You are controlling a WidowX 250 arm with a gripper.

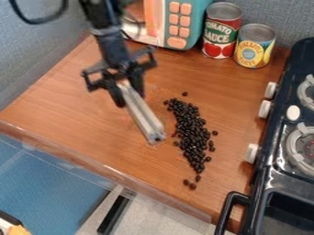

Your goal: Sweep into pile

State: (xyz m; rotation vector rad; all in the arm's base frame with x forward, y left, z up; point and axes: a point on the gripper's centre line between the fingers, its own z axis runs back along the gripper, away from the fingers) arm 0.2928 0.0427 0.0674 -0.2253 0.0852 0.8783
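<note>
A black WidowX arm [104,36] drops in from the upper left, its gripper [129,97] angled down over the far-left half of a wood-grain counter [80,105]. The claw is partly open, its two fingers parted by the thickness of the silver metal bar [144,114] clamped between them. The bar slants toward the near right, its free end just left of the beans; whether that end touches the counter cannot be told.

Dark beans [191,133] lie right of the bar in a long, uneven band running from far to near, dense through the middle, with strays around the edges and a few apart at the near end.

At the far side, a teal toy microwave [187,23] with orange buttons stands beside a red-and-green tomato sauce can [221,32] and, to its right, a yellow-and-blue can [254,46]. A black toy stove [270,137] with white knobs and grey burners lines the right, a black handle [227,211] jutting at its near end. Blue-grey walls [30,50] rise behind and at left; below the counter's near edge are a blue surface [49,179] and pale speckled flooring [165,211].
</note>
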